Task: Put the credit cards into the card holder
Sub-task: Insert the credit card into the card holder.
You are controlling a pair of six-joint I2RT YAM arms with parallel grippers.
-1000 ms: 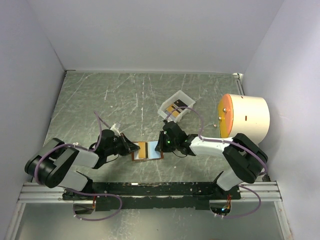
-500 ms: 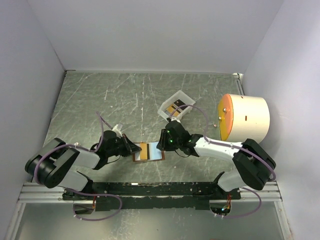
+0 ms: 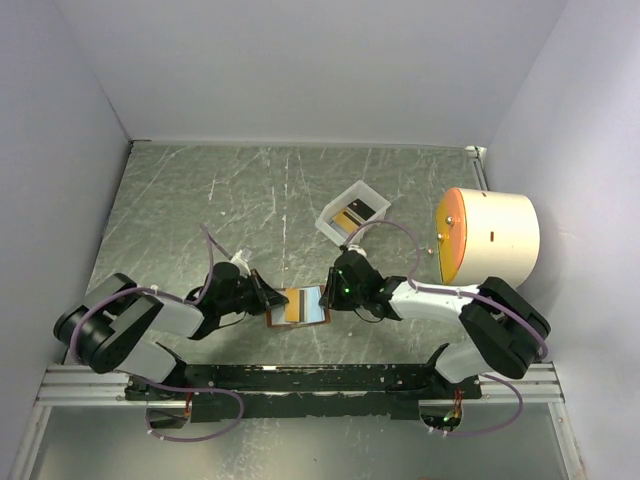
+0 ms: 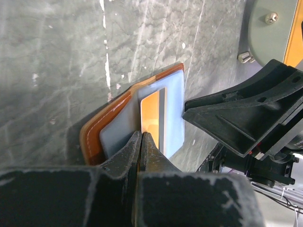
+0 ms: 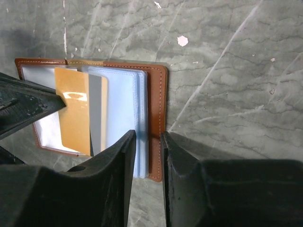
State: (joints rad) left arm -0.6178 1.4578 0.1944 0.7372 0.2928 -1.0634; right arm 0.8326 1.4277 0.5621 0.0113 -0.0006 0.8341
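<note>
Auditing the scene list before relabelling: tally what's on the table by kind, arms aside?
Card holder: 1
Orange cards: 2 seen, one at the holder, one in the tray; any others in the tray cannot be told apart
White tray: 1
White drum with orange face: 1
Total: 5

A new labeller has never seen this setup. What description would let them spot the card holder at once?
On the grey table, look near the near edge, between the left gripper and the right gripper. The card holder lies open there. Unlike the white tray farther back, it is a flat brown wallet with clear pockets, an orange card on them.
</note>
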